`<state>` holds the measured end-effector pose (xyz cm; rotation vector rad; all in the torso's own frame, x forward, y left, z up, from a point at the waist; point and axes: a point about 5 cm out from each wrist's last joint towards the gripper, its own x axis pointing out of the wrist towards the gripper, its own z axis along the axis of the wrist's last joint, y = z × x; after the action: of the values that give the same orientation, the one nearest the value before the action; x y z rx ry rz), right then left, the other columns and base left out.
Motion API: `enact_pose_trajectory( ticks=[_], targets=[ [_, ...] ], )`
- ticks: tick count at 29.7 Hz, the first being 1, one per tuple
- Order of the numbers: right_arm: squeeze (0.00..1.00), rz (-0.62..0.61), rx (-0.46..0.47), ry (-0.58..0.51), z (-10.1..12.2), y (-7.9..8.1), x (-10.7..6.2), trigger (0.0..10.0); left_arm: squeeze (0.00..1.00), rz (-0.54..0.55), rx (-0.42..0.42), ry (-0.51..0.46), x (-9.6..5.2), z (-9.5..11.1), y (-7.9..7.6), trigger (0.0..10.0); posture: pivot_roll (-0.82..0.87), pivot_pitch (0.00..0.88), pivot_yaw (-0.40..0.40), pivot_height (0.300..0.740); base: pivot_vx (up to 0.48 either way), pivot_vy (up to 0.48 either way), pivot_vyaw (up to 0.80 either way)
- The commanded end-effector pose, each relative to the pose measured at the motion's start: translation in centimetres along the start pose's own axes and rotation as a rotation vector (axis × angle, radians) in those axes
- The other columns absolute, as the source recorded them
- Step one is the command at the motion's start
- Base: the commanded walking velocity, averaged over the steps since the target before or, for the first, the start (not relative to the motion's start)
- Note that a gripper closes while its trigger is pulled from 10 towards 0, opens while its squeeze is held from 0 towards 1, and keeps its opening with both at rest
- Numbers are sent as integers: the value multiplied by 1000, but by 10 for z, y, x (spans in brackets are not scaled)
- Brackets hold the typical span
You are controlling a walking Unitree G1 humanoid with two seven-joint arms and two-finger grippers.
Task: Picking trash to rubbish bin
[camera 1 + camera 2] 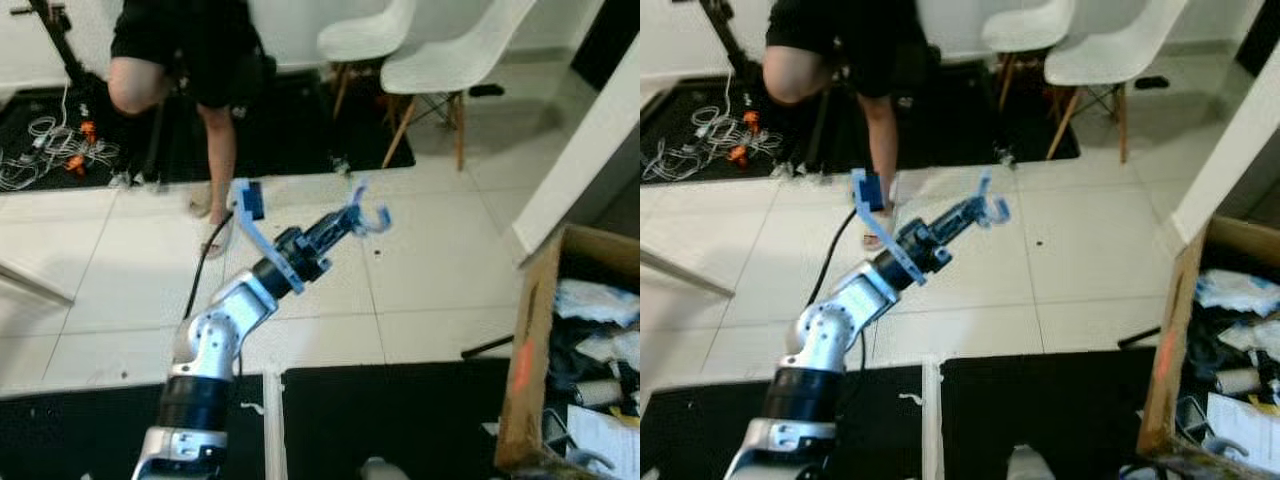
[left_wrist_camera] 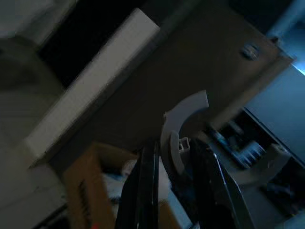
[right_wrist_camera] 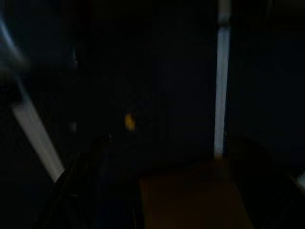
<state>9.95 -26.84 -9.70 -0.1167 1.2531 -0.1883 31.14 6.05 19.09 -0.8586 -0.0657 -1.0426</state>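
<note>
One left end effector (image 1: 352, 222) grips curved plastic scrap (image 1: 372, 218).

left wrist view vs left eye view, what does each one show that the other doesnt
Left wrist view alone: up close, the left tool is shut on a curved white plastic piece.

Left eye view alone: a person's legs, two white chairs, cables on the floor, and the whole silver left arm raised over the white tiles.

Both: the held piece and the cardboard box of trash.
</note>
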Motion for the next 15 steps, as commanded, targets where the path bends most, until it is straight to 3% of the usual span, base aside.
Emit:
enact_pose_trajectory(
  ticks=[1, 8, 15],
  targets=[
    [0, 26, 9, 50, -17, 11, 0, 10000, 0, 22, -3, 3, -5, -2, 3, 10000, -40, 118, 75, 740, 0, 0, -712],
    [0, 42, 9, 55, -20, 26, 1, 10000, 0, 26, 4, 0, -6, -2, 4, 10000, -40, 118, 75, 740, 0, 0, -712],
    [0, 46, 10, 62, -26, 31, 0, 10000, 0, 29, 9, 1, -6, -2, 4, 10000, -37, 122, 76, 740, 0, 0, -712]
  ],
)
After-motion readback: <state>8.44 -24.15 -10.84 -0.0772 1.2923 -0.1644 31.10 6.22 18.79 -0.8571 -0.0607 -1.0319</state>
